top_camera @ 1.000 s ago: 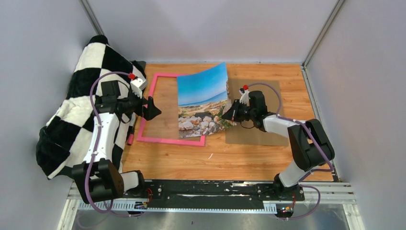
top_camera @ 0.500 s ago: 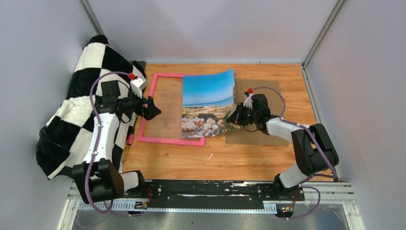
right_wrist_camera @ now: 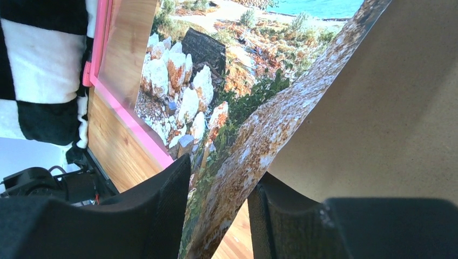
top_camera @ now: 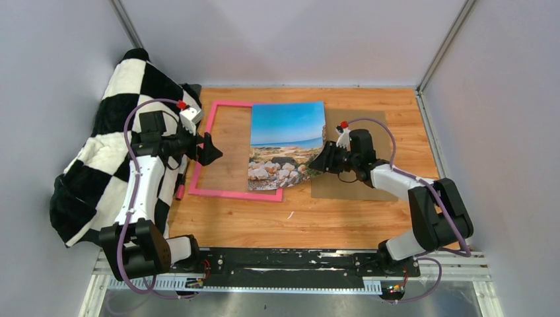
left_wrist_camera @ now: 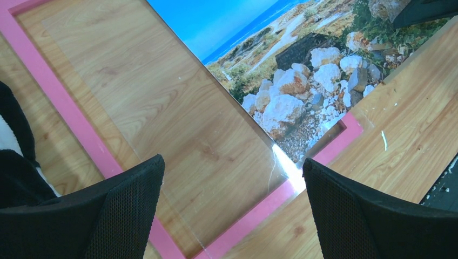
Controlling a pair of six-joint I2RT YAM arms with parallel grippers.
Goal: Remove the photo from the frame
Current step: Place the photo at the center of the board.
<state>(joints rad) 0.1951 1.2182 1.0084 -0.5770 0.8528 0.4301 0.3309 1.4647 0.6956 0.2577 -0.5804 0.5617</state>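
Note:
The photo (top_camera: 287, 145), a print of sky, sea and pale stones, lies over the right half of the pink frame (top_camera: 234, 193), its right edge reaching past the frame and curling up. My right gripper (top_camera: 321, 160) is at that lower right edge. In the right wrist view the curled edge of the photo (right_wrist_camera: 216, 70) runs loosely between the parted fingers of the right gripper (right_wrist_camera: 221, 172). My left gripper (top_camera: 210, 150) hovers wide open over the frame's left side, with nothing between its fingers. In its wrist view the left gripper (left_wrist_camera: 232, 162) is above the frame (left_wrist_camera: 70, 102) and the photo (left_wrist_camera: 302, 81).
A brown cardboard board (top_camera: 356, 185) lies flat to the right of the frame, under my right gripper. A clear pane (left_wrist_camera: 162, 108) sits inside the frame. A black-and-white checked blanket (top_camera: 99, 165) is heaped along the left wall. Grey walls close in the wooden table.
The photo was held up and bowed; it has come down nearly flat. My right gripper went from shut on the photo's edge to open. The left arm has not moved.

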